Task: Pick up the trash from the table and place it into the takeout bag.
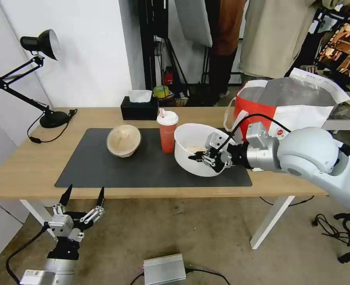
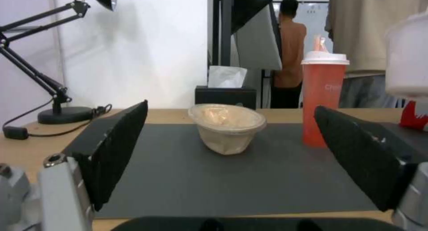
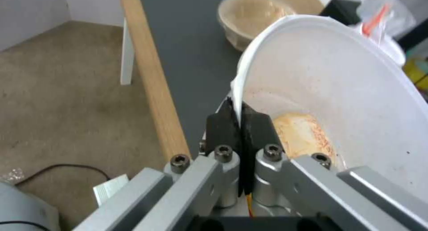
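Observation:
My right gripper (image 1: pixel 202 157) (image 3: pixel 240 115) is shut on the rim of the large white bowl (image 1: pixel 191 146) (image 3: pixel 347 90), which holds food scraps and is held tilted in the air over the mat's right end. The red cup with white lid and straw (image 1: pixel 167 132) (image 2: pixel 324 99) stands just left of it. The beige bowl (image 1: pixel 123 140) (image 2: pixel 227 127) (image 3: pixel 249 17) rests further left on the dark mat (image 1: pixel 103 166). The red-and-white takeout bag (image 1: pixel 293 103) stands open at the table's right end, behind my right arm. My left gripper (image 1: pixel 84 198) (image 2: pixel 232 157) hangs open in front of the table's (image 1: pixel 20 166) front edge.
A black tissue box (image 1: pixel 139 107) (image 2: pixel 226 94) stands at the back of the table, with a black desk lamp (image 1: pixel 40 79) at the back left. A silver box (image 1: pixel 165 269) and cables lie on the floor. People and stands are behind the table.

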